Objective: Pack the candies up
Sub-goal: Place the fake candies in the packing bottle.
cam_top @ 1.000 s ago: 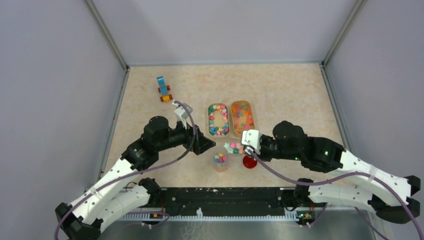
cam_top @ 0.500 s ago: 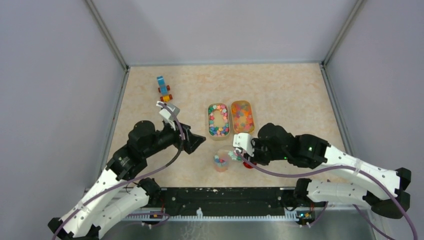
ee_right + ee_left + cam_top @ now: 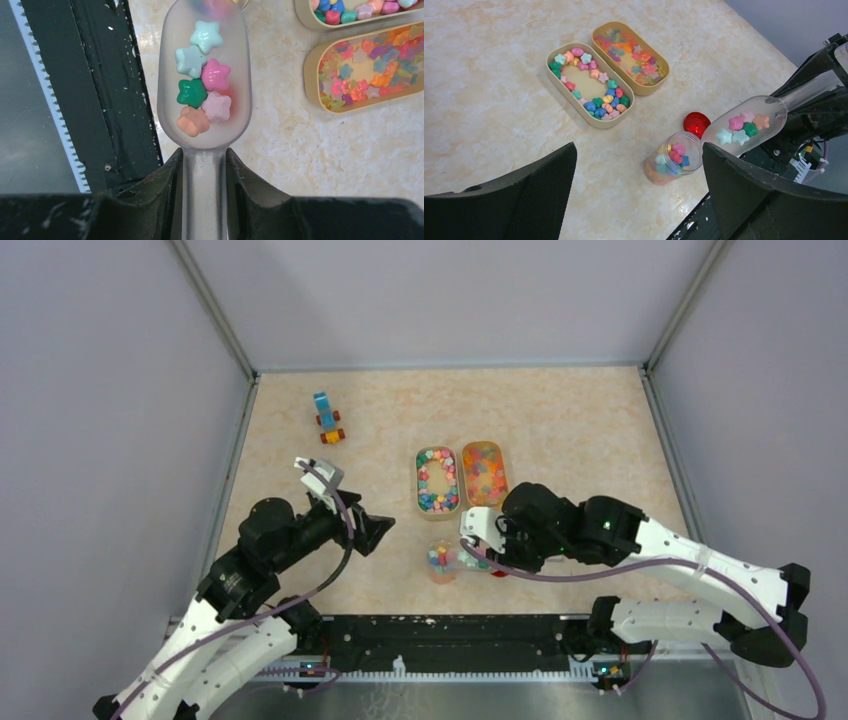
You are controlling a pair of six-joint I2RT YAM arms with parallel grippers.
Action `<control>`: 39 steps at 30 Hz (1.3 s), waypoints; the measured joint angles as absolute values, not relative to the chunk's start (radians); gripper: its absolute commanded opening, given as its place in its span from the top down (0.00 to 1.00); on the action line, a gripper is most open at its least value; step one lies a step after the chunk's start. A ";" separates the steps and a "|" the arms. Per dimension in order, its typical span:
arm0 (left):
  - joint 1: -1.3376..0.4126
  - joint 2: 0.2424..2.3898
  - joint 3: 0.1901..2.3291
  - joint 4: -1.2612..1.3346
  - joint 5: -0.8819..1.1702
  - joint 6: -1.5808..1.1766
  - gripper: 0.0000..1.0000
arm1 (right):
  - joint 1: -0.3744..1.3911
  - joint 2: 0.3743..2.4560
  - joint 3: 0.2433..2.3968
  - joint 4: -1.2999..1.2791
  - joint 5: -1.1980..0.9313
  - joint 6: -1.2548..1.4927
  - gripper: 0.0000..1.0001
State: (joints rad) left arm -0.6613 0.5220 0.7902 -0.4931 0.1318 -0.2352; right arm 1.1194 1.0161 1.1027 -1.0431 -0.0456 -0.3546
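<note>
Beige marbled tabletop (image 3: 580, 430) walled in by plain grey panels (image 3: 450, 300) makes up the setting; at the right gripper (image 3: 204, 167), the two dark fingers (image 3: 162, 185) are closed partway on the narrow handle of a clear plastic scoop (image 3: 167, 90), one on each side of it; the scoop's bowl reaches out ahead of the fingers and carries six star-shaped candies (image 3: 216, 75): two pale mint, one bright pink, one dark green, one pale pink and one peach; from the left wrist view the bowl is raised off the table with its tip pointing toward the open mouth of a small clear jar (image 3: 655, 170), just beside it, and whether the two touch cannot be told; the jar stands upright and is partly filled with more of the coloured stars; a round red lid (image 3: 697, 124) lies flat on the table near the jar, below the scoop; the left gripper (image 3: 638, 150) is off to the jar's left, above the table, its black fingers (image 3: 539, 195) spread wide with nothing between them; farther out, two tan oval trays sit side by side and touching, the left tray (image 3: 585, 82) holding glossy stars ringed around a bare middle, the right tray (image 3: 644, 91) holding paler translucent ones; a blue-and-orange toy vehicle (image 3: 327, 417) stands well apart at the far left; a black rail (image 3: 450, 640) runs along the near edge
</note>
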 measured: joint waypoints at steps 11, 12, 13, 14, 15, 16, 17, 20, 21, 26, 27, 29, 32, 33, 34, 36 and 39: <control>-0.661 0.447 0.732 -0.495 0.110 -0.221 0.01 | 1.120 1.115 1.215 -1.147 -0.016 -0.345 1.00; -0.661 0.442 0.728 -0.495 0.110 -0.221 0.01 | 1.120 1.125 1.228 -1.155 -0.011 -0.343 1.00; -0.661 0.437 0.723 -0.495 0.110 -0.220 0.01 | 1.121 1.130 1.234 -1.157 -0.007 -0.342 1.00; -0.661 0.433 0.720 -0.495 0.110 -0.218 0.01 | 1.122 1.137 1.242 -1.161 -0.001 -0.339 1.00; -0.661 0.427 0.718 -0.494 0.110 -0.218 0.01 | 1.123 1.145 1.252 -1.168 0.003 -0.337 1.00; -0.661 0.423 0.716 -0.494 0.110 -0.217 0.01 | 1.123 1.154 1.260 -1.174 0.008 -0.336 1.00; -0.661 0.419 0.713 -0.494 0.110 -0.216 0.01 | 1.124 1.160 1.266 -1.178 0.012 -0.334 1.00; -0.661 0.405 0.704 -0.493 0.110 -0.214 0.01 | 1.125 1.185 1.294 -1.198 0.025 -0.327 1.00; -0.661 0.401 0.701 -0.493 0.110 -0.214 0.01 | 1.127 1.194 1.304 -1.203 0.029 -0.323 1.00; -0.661 0.379 0.693 -0.492 0.110 -0.214 0.01 | 1.142 1.236 1.334 -1.223 0.046 -0.311 1.00; -0.661 0.375 0.691 -0.492 0.110 -0.214 0.01 | 1.145 1.245 1.341 -1.229 0.052 -0.310 1.00; -0.661 0.367 0.689 -0.492 0.110 -0.214 0.01 | 1.152 1.260 1.353 -1.240 0.060 -0.309 1.00; -0.661 0.360 0.684 -0.490 0.110 -0.214 0.01 | 1.161 1.285 1.376 -1.257 0.074 -0.305 1.00; -0.661 0.357 0.682 -0.490 0.110 -0.214 0.01 | 1.165 1.294 1.383 -1.261 0.082 -0.303 1.00; -0.661 0.355 0.680 -0.490 0.110 -0.214 0.01 | 1.168 1.302 1.390 -1.266 0.088 -0.302 1.00; -0.661 0.353 0.677 -0.490 0.110 -0.214 0.01 | 1.174 1.317 1.402 -1.277 0.101 -0.297 1.00; -0.661 0.353 0.675 -0.490 0.111 -0.214 0.01 | 1.182 1.335 1.423 -1.297 0.116 -0.290 1.00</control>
State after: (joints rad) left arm -0.6613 0.3534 0.6754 -0.4904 0.1108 -0.2142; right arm 1.1816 1.3354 1.4231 -1.2968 0.1162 -0.2905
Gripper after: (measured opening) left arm 0.987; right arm 0.286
